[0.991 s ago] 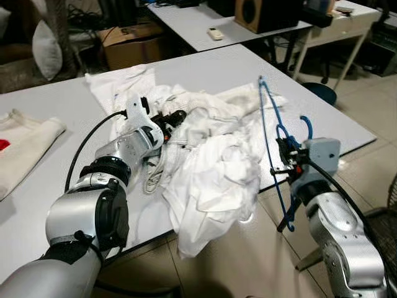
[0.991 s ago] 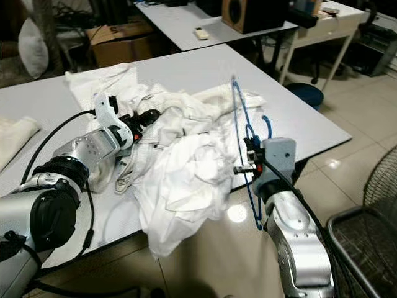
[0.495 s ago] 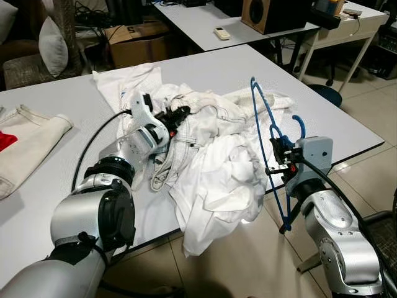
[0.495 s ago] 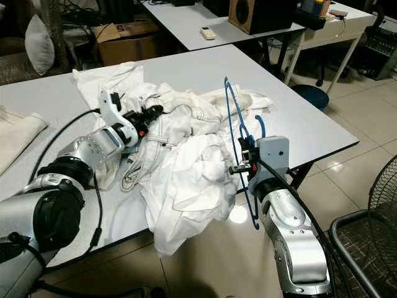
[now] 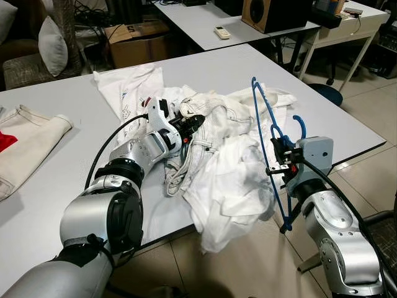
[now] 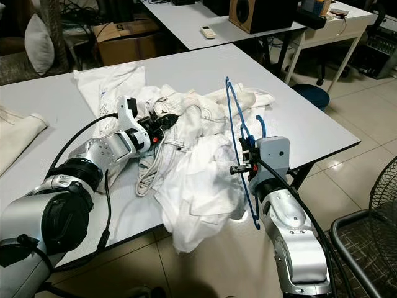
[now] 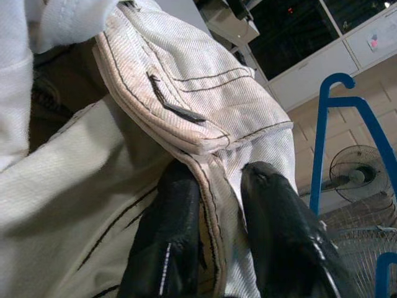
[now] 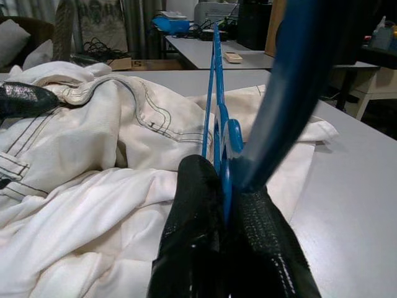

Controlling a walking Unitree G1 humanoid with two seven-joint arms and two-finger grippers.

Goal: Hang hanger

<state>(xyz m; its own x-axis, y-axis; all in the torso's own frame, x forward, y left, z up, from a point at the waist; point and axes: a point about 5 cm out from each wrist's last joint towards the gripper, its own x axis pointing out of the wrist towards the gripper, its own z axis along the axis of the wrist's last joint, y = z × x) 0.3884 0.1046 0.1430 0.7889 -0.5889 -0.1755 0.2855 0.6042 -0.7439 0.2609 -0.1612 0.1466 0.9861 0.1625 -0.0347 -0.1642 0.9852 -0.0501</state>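
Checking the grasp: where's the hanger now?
Head views: the blue hanger stands upright in the right gripper, off the table's right edge, beside the white clothes.

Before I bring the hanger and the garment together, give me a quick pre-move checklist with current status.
1. Right claw shut on the blue hanger: ok, fingers clamp its bar in the right wrist view.
2. Left claw pinching the white garment's stitched hem: not yet, fingers still apart around it.
3. Hanger upright beside the pile, off the table: ok.
4. Garment opening spread for the hanger: not ok, the cloth is bunched and part hangs over the table edge.
5. Which garment opening the left claw is at: cannot tell.
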